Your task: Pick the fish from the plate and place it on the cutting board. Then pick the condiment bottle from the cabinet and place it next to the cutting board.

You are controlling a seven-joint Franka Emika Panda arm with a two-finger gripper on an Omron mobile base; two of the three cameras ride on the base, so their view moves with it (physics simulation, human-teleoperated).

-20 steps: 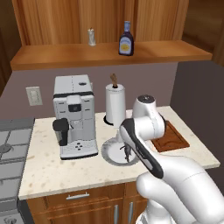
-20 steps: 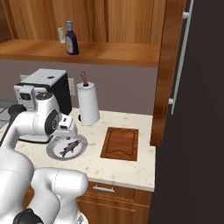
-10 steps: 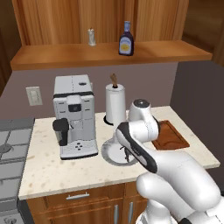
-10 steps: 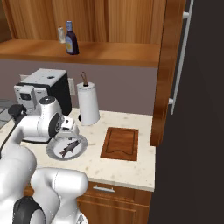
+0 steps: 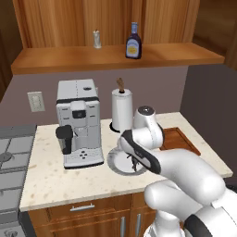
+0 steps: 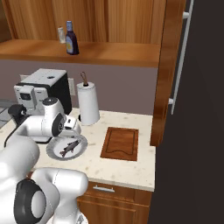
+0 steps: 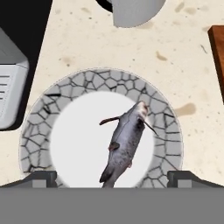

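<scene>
Gripper (image 7: 112,177) hangs wide open straight over the fish (image 7: 124,146), which lies on the plate (image 7: 37,127) between the two fingertips (image 7: 41,177), not touched. Coffee machine (image 5: 78,122) sits just left of gripper, paper towel roll (image 5: 121,111) behind it, cutting board (image 6: 121,143) right. Arm partly hides the fish in left base view.

White arm bent forward from the base, wrist turned downward, gripper (image 7: 112,178) pointing straight down with jaws spread to their widest, the two dark fingertips (image 7: 40,178) far apart at either side, nothing held between them.
</scene>
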